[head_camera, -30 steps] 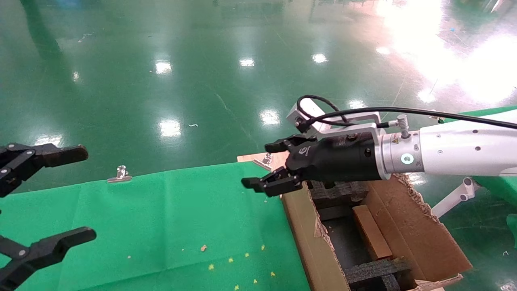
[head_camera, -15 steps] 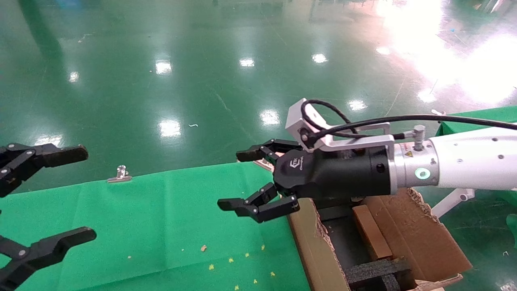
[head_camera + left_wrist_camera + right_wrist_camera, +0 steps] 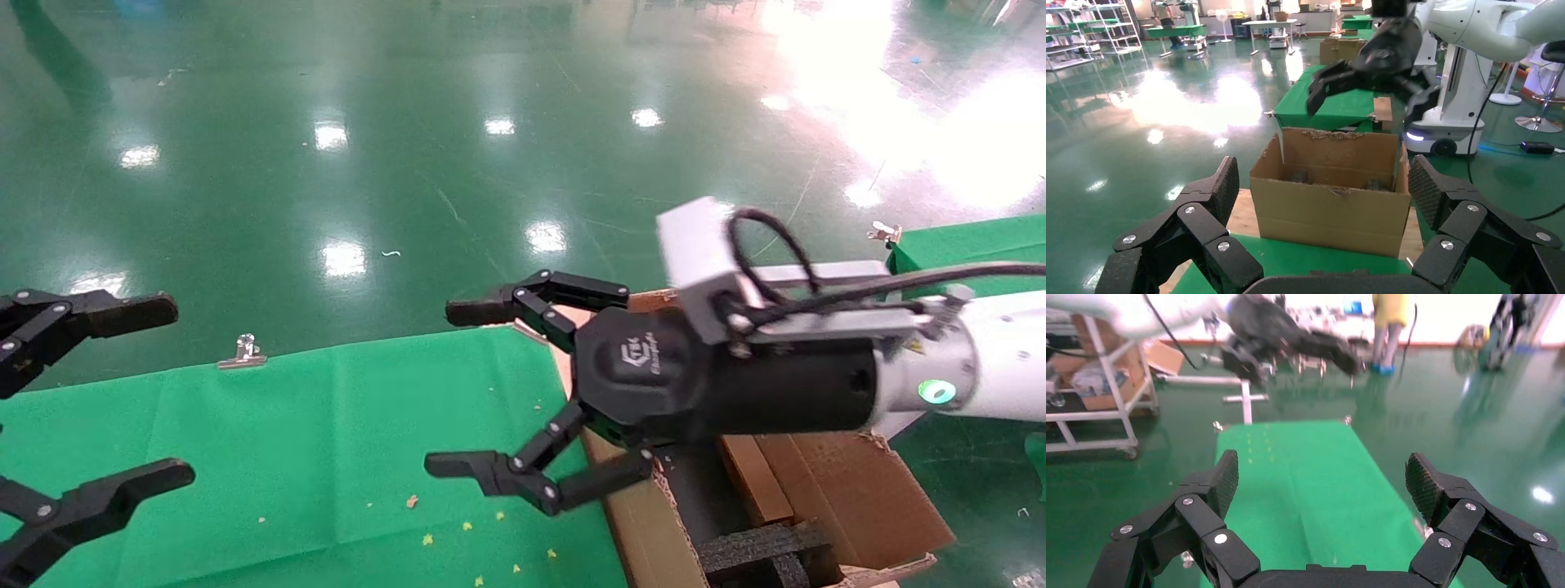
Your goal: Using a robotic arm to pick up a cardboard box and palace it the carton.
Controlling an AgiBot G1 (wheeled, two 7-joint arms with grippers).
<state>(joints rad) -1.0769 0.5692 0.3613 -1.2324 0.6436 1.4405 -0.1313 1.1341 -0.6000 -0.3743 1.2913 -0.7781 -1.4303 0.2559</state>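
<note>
Looking down from the head view, the small cardboard box (image 3: 753, 479) already lies inside the carton (image 3: 858, 490), between the black foam pieces (image 3: 760, 551). So the main job looks done. What seems left is for the robotic arm (image 3: 989, 384) to pull away and park.

The right tool (image 3: 482, 388) is at the end of that white arm. It hangs above the far part of the carton's left edge and the green desk (image 3: 286, 433). Its fingers are spread wide apart and hold nothing. In the right wrist view its fingers (image 3: 1214, 484) are also wide apart, with only green cloth and floor in front of them.

The left tool (image 3: 122, 392) sits off at the left side, above the desk, doing no work. Its fingers are apart too, and they are empty. From the left wrist view the carton (image 3: 1330, 199) stands in front of it, well apart.

As for writing, the black body of the right tool has a small white logo with some letters (image 3: 641, 359), but they are too small to read. A tiny yellow warning sticker (image 3: 909, 346) sits near the green ring light (image 3: 934, 391). No words show on either box.
</note>
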